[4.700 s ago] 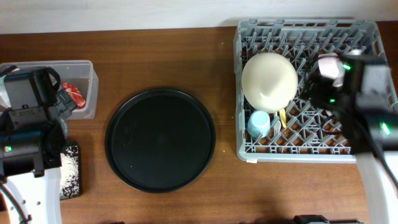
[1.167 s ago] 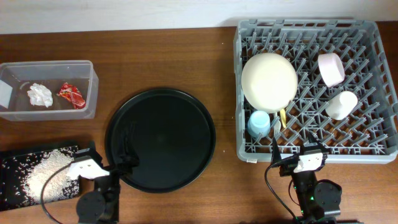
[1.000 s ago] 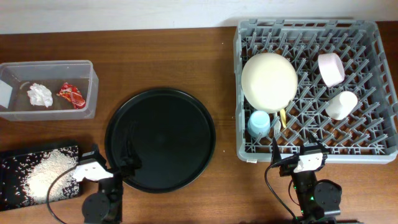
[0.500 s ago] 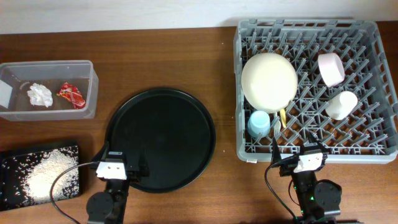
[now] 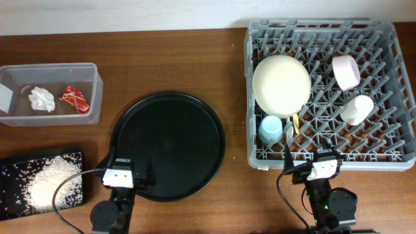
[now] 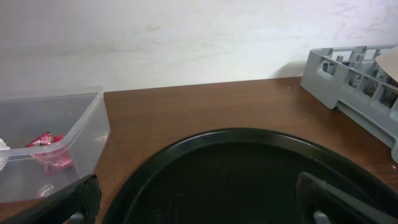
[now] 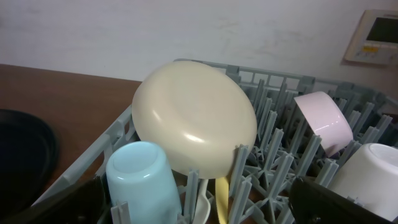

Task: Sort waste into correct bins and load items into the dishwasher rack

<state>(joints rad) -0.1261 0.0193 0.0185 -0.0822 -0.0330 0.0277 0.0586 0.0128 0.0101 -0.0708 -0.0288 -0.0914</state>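
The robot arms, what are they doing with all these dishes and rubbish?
They're tidying up, and it looks about done. The cream bowl, pink bowl, blue cup, white cup and yellow fork all sit in the grey rack. The tissue and red wrapper lie in the clear tub, and the rice is in the black bin. The left pincer and right pincer are open, holding nothing, at the table's near edge.

We see a large round black plastic tray lying flat on the brown wooden table. Behind the tray stands a plain white wall.
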